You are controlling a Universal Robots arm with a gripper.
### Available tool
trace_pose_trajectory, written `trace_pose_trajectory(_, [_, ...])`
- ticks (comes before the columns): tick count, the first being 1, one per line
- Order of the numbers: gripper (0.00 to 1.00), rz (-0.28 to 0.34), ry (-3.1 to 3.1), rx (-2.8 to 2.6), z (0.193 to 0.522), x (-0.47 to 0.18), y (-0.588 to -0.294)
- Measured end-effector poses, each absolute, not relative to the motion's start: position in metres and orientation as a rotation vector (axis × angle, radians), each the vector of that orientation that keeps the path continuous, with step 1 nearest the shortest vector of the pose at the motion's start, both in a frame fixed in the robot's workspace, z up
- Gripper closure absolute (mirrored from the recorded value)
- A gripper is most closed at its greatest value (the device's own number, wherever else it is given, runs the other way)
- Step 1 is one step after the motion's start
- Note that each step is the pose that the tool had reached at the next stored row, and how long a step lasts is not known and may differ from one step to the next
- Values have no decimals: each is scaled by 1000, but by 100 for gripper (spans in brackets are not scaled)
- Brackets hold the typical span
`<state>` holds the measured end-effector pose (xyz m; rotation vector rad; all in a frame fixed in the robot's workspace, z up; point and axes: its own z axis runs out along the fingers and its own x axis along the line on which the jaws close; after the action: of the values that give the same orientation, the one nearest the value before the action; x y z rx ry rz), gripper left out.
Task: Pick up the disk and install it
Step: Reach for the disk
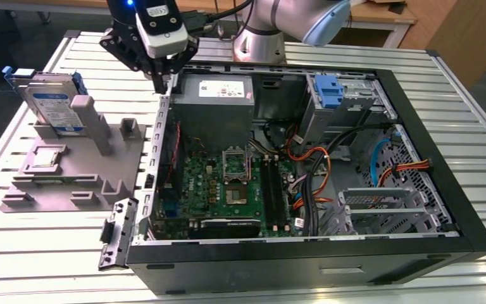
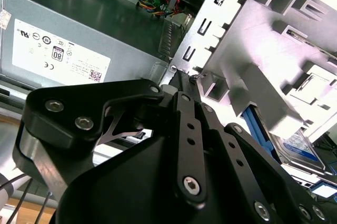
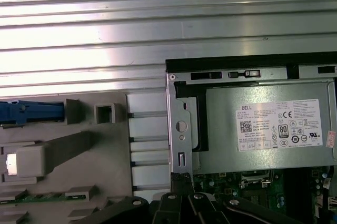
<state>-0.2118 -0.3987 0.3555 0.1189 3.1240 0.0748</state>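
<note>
Disk [image 1: 50, 102] partly hidden behind grey stand post [image 1: 88, 120].

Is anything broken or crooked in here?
Nothing looks broken or spilled. One oddity: a black piece at the computer case's near corner, on the exterior view's left, leans outward instead of sitting flush. The disk stands upright in its gray holder, neatly.
</note>
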Motion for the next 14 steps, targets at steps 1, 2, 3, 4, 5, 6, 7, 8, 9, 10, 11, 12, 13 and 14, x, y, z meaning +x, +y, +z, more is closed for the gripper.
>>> trace_pose_trajectory(1, [90,75,3124,119,355,-212,-399])
trace_pose_trajectory(2, [90,75,3124,119,355,-213,-399])
trace_pose_trajectory(3, [90,75,3124,119,355,-213,-399])
trace_pose_trajectory(4, [90,75,3124,119,355,-214,-399])
trace_pose_trajectory(5, [90,75,3124,119,355,-216,-399])
trace_pose_trajectory(6, [90,75,3124,119,355,-217,-399])
trace_pose_trajectory(7, [90,75,3124,119,355,-218,-399])
trace_pose_trajectory(8, [90,75,3124,119,355,-218,-399])
trace_pose_trajectory(9, [90,75,3124,119,355,-219,-399])
trace_pose_trajectory(10, [90,75,3124,119,355,-219,-399])
trace_pose_trajectory(11, [90,75,3124,119,355,-220,-399])
trace_pose_trajectory(12, [90,75,3124,119,355,-220,-399])
trace_pose_trajectory(13, [90,75,3124,119,355,-220,-399])
trace_pose_trajectory(14, [90,75,3124,119,355,-220,-399])
